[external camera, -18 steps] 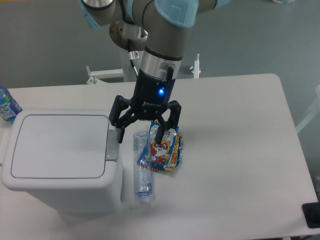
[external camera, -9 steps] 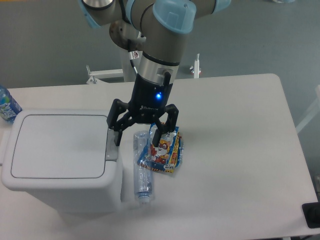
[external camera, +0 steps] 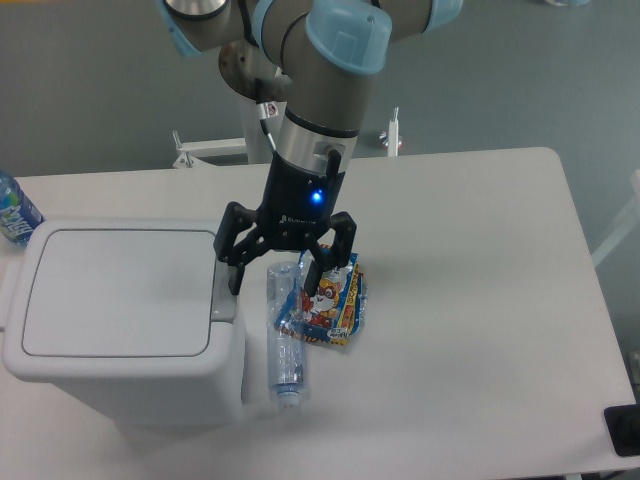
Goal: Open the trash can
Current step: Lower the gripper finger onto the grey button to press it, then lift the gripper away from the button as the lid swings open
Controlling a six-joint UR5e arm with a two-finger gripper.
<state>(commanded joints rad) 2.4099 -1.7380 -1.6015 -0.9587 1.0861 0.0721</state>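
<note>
Camera view: the bin (external camera: 120, 320) was seen at the table's (external camera: 470, 300) left front, lid flat and closed. The gripper (external camera: 272, 284) was spread wide and grasping nothing, with one fingertip (external camera: 235, 283) poised over the grey tab (external camera: 225, 290) on the lid's right edge; contact could not be confirmed. The step in hand was judged to be lining up on the tab. A straight downward press on it was called for next. A bottle (external camera: 281, 335) and a snack pack (external camera: 327, 306) lay just beside the bin.
</note>
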